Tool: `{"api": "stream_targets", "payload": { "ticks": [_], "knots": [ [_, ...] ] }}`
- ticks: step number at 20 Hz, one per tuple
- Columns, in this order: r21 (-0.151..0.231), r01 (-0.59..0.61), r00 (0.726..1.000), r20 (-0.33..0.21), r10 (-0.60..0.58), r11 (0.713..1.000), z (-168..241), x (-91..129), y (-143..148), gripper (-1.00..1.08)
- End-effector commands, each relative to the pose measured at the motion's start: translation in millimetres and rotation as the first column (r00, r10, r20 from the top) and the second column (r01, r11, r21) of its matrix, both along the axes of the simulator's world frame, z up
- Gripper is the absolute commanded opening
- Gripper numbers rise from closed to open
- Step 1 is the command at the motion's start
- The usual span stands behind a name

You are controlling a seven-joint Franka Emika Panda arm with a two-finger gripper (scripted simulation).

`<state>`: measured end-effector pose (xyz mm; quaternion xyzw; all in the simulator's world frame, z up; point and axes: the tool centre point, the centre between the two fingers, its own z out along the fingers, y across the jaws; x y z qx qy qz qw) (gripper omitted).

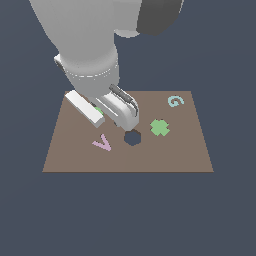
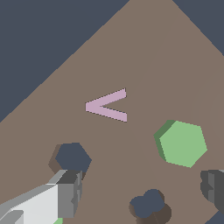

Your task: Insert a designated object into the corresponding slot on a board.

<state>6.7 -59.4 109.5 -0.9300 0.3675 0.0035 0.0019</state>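
Observation:
The green hexagonal block (image 2: 183,143) lies flat on the brown board (image 2: 144,52); in the exterior view only a sliver of it (image 1: 98,111) shows under my hand. The dark hexagon slot (image 1: 132,137) is empty and also shows in the wrist view (image 2: 72,158). My gripper (image 1: 109,117) hovers low over the board's middle, open and empty, its fingers (image 2: 65,194) wide apart. The block lies beside the line between the fingers, not between them.
The dark cross-shaped hole (image 2: 148,204) is empty; my hand hides it in the exterior view. A green cross block (image 1: 159,127) lies on the board (image 1: 190,150) toward the exterior view's right. A pink V (image 1: 102,144) and a cyan G (image 1: 175,101) are flat marks.

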Motion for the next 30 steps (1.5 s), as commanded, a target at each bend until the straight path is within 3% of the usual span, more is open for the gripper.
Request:
{"api": "stream_targets", "payload": {
  "ticks": [1,5,10,20,25,30],
  "knots": [
    [-0.002,0.123,0.992,0.001,-0.123,0.992,-9.6,-3.2,-10.9,1.00],
    [-0.004,0.295,0.956,0.002,-0.295,0.956,-23.3,-10.5,-25.5,1.00],
    [-0.006,0.462,0.887,0.004,-0.462,0.887,-37.4,-20.7,-38.8,1.00],
    [-0.007,0.648,0.761,0.005,-0.648,0.761,-55.3,-37.0,-51.9,1.00],
    [-0.007,0.680,0.733,0.005,-0.680,0.733,-58.8,-40.4,-53.7,1.00],
    [-0.007,0.679,0.734,0.005,-0.679,0.734,-60.2,-40.5,-53.7,1.00]
  ]
}}
